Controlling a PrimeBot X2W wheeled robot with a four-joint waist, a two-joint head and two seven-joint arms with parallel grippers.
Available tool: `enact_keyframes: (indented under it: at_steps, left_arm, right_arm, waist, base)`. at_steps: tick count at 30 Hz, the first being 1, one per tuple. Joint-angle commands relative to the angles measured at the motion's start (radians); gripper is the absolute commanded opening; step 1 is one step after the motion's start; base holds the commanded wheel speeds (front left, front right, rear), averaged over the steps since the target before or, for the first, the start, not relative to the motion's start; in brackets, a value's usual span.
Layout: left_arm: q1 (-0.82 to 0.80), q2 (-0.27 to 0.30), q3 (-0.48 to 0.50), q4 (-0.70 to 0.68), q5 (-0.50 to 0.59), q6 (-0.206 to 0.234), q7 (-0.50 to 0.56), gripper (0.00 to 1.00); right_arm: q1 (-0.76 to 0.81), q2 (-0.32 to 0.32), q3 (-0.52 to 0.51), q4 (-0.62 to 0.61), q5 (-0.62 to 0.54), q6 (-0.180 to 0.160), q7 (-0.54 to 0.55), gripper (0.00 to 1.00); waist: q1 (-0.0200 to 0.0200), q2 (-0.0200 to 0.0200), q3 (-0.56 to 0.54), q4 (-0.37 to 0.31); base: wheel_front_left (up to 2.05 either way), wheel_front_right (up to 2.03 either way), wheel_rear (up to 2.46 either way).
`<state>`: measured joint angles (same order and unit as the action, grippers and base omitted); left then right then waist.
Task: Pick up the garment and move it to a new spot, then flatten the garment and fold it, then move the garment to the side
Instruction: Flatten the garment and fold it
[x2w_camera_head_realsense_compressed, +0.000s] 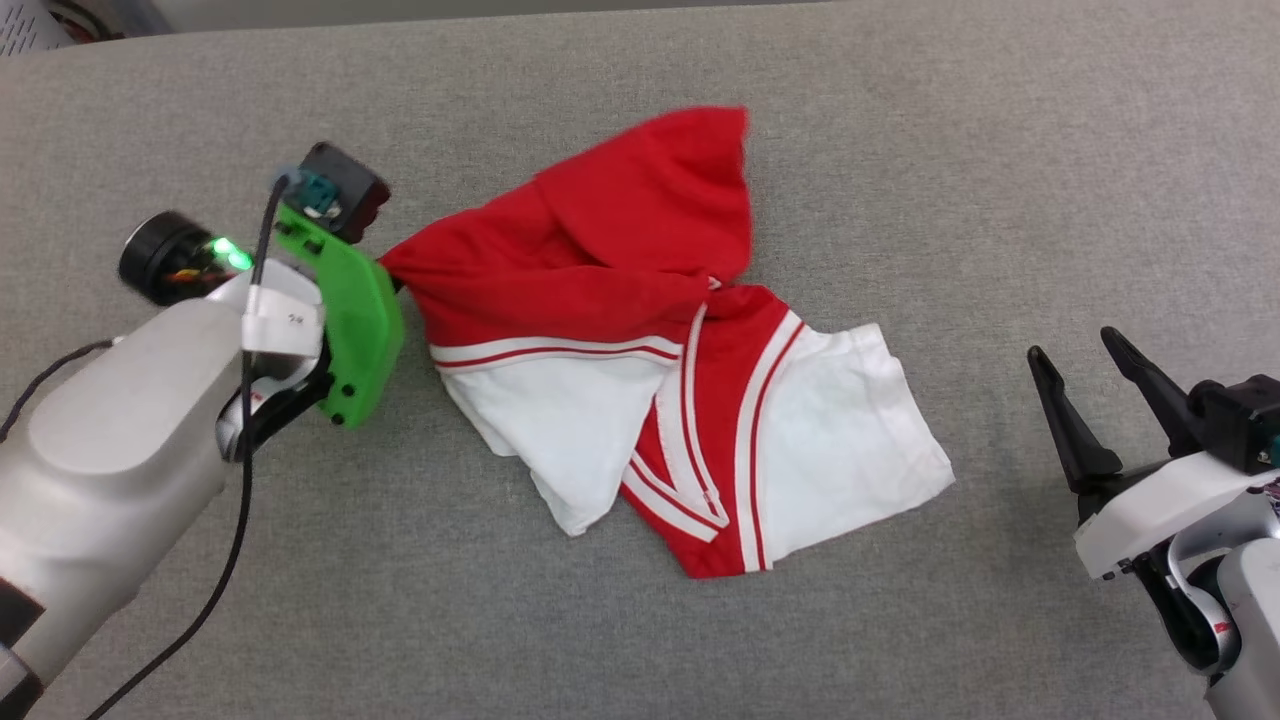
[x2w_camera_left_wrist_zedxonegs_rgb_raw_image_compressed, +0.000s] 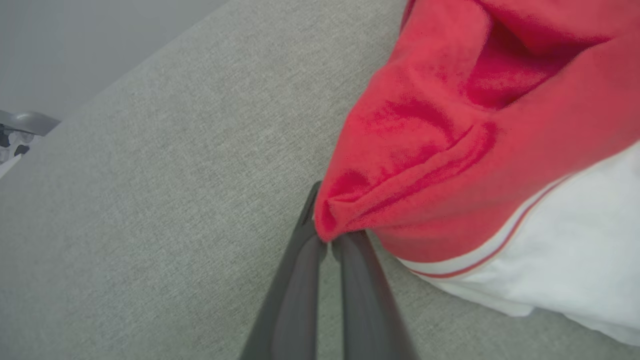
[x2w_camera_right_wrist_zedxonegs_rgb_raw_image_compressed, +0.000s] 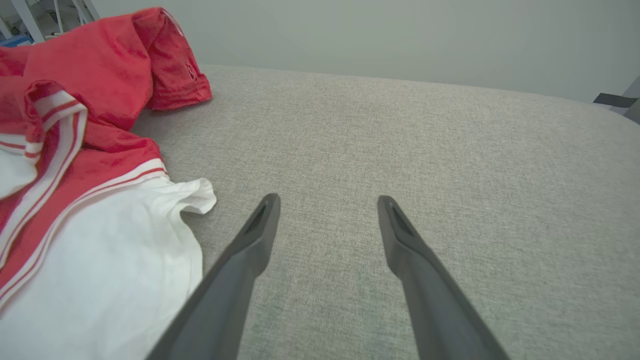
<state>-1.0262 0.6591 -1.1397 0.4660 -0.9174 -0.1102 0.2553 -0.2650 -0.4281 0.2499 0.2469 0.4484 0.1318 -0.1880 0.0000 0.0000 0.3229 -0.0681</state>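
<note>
The garment (x2w_camera_head_realsense_compressed: 640, 330), a red jersey with white sleeves and red-and-white striped trim, lies crumpled at the middle of the grey surface. Its left red edge is drawn to a point where my left gripper (x2w_camera_head_realsense_compressed: 385, 268) is shut on it; the green wrist housing hides the fingertips in the head view. In the left wrist view the two dark fingers (x2w_camera_left_wrist_zedxonegs_rgb_raw_image_compressed: 305, 260) pinch a bunched red fold of the garment (x2w_camera_left_wrist_zedxonegs_rgb_raw_image_compressed: 450, 150). My right gripper (x2w_camera_head_realsense_compressed: 1068, 350) stands open at the right, apart from the white sleeve (x2w_camera_right_wrist_zedxonegs_rgb_raw_image_compressed: 100, 280), with bare cloth surface between its fingers (x2w_camera_right_wrist_zedxonegs_rgb_raw_image_compressed: 327, 202).
A grey fabric-covered surface (x2w_camera_head_realsense_compressed: 900, 120) spreads under everything, its far edge along the top of the head view. A black cable (x2w_camera_head_realsense_compressed: 240, 520) trails from my left arm. White furniture legs (x2w_camera_right_wrist_zedxonegs_rgb_raw_image_compressed: 30, 15) stand beyond the far left corner.
</note>
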Motion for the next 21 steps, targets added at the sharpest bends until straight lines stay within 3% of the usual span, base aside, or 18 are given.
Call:
enact_keyframes:
  at_steps: [1, 8, 9, 10, 11, 16, 21]
  left_arm:
    - [0.049, 0.028, -0.015, 0.050, 0.005, 0.008, -0.003, 0.00]
    - [0.139, -0.013, -0.003, 0.158, -0.058, 0.005, -0.071, 0.00]
    - [0.145, -0.024, 0.004, 0.165, -0.060, 0.013, -0.098, 0.44]
    - [0.153, -0.035, 0.012, 0.171, -0.061, 0.022, -0.127, 1.00]
    - [0.172, -0.050, 0.040, 0.174, -0.047, 0.063, -0.246, 1.00]
    - [0.238, -0.053, 0.096, 0.129, -0.021, 0.175, -0.461, 1.00]
    - [0.328, -0.035, 0.178, 0.018, 0.004, 0.295, -0.514, 1.00]
  right_arm:
    - [0.007, -0.003, 0.006, 0.001, 0.006, -0.001, 0.004, 1.00]
    - [-0.008, -0.010, 0.021, 0.001, 0.008, -0.001, 0.013, 1.00]
    - [-0.009, -0.013, 0.022, -0.001, 0.008, -0.001, 0.013, 1.00]
    - [-0.010, -0.016, 0.022, -0.005, 0.008, -0.001, 0.011, 1.00]
    - [-0.010, -0.023, 0.013, -0.019, 0.017, -0.001, 0.013, 1.00]
    - [-0.015, -0.056, -0.009, -0.065, 0.016, -0.001, 0.033, 1.00]
    - [-0.053, -0.099, -0.020, -0.136, 0.017, -0.001, 0.095, 1.00]
  waist:
    - [0.0000, 0.0000, 0.010, -0.008]
    - [0.0000, 0.0000, 0.002, -0.004]
    - [0.0000, 0.0000, -0.006, -0.002]
    - [0.0000, 0.0000, -0.016, 0.002]
    - [0.0000, 0.0000, -0.054, 0.013]
    - [0.0000, 0.0000, -0.120, 0.045]
    - [0.0000, 0.0000, -0.165, 0.081]
  base:
    - [0.00, 0.00, 0.00]
    - [0.00, 0.00, 0.00]
    - [0.00, 0.00, 0.00]
    - [0.00, 0.00, 0.00]
    - [0.00, 0.00, 0.00]
    - [0.00, 0.00, 0.00]
    - [0.00, 0.00, 0.00]
